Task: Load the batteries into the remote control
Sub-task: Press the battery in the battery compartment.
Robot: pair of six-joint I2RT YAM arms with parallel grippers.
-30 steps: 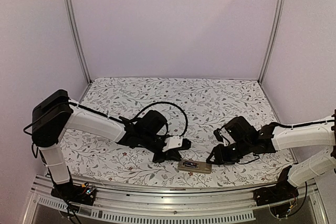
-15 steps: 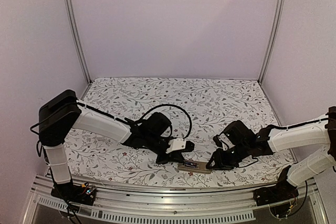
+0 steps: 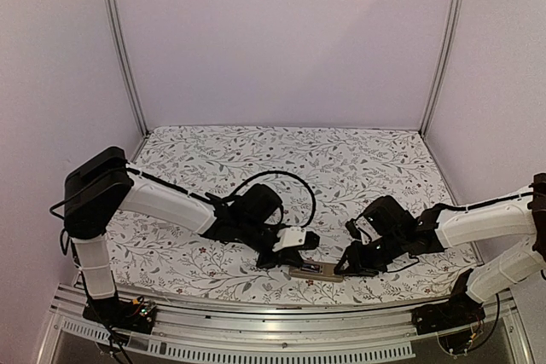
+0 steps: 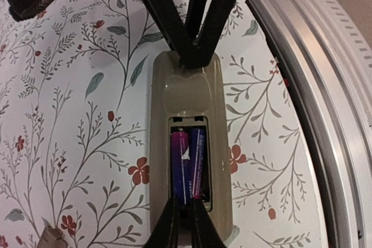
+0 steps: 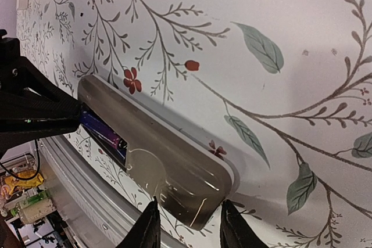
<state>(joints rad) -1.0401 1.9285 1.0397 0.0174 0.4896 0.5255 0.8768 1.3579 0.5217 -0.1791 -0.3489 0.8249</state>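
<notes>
**Batteries in the bay, both arms on the remote**

Batteries first: two of them lie side by side in the open bay of the remote control. The remote rests back-up on the flowered table, just inside the metal front rail.

The left gripper has its fingers drawn almost together at the batteries' near ends. I cannot tell if it pinches one or only presses.

At the far end, the right gripper straddles the remote's rounded tip. It is still part open there, not yet pinning the body.

Now, handling. These cells look light, hard and smooth, so they should roll or pop up against the bay's contacts. The place to take one is across the middle of the barrel. The remote seems a stiff, light shell that would skate on the cloth, so a far-end brace matters.

Against a second ago, the left arm has edged slightly right. The right has closed in from behind. Over the last half-second, barely a nudge.
</notes>
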